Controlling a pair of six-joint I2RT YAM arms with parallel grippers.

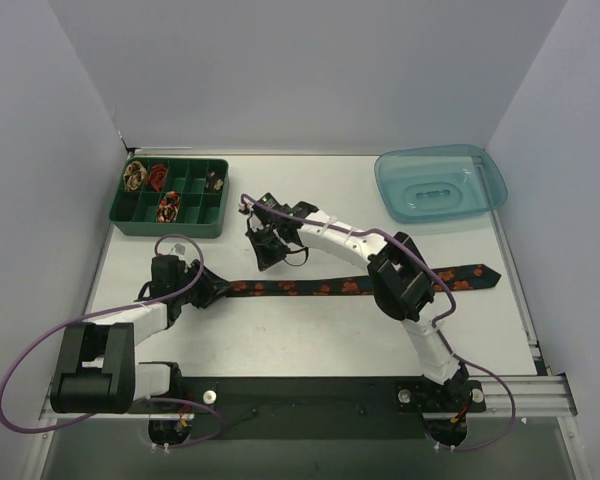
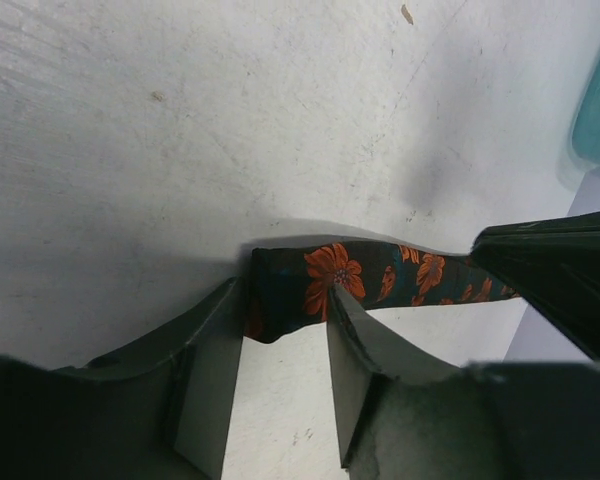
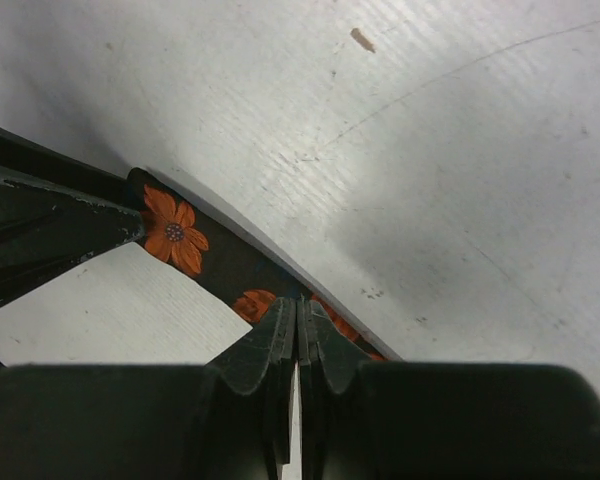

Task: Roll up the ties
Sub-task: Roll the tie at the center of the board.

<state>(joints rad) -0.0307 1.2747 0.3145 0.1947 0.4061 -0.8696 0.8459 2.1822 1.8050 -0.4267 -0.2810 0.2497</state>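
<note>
Floral tie [image 1: 330, 288] laid straight across the table [image 1: 310, 340], narrow end ready for rolling.
Above it hovers the closed, empty right gripper [image 3: 297, 310]; the left gripper [image 2: 283, 300] is spread astride the tip to start the coil.

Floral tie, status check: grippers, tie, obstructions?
Right gripper shut and empty above floral tie. Left gripper straddles its narrow end, grip unclear. Tie unrolled across table. Nothing blocking.
</note>
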